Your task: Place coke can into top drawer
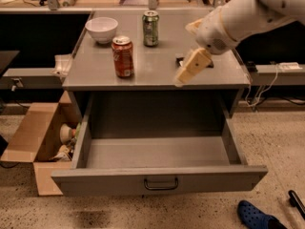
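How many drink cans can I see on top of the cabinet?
2. The coke can stands front-left on the cabinet top; the green-and-silver can stands behind it, right of the white bowl. The gripper hovers over the top's right front edge; the arm could hide another.

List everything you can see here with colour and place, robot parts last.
Red coke can with silver top: one, red, standing left of centre on the grey cabinet top.
Green-and-silver can: one, green and silver, upright further back.
Round white bowl: one, white, back left of the top.
Small dark flat object: one, black, on the top right of centre, partly hidden.
Wide grey top drawer: one, grey, pulled open below the top.
Brown cardboard box: one, brown, on the floor left of the cabinet.
Blue shoe: one, blue, floor at bottom right.
White robot arm: one, white, reaching in from upper right.
Tan gripper: one, tan, above the top's front right edge.
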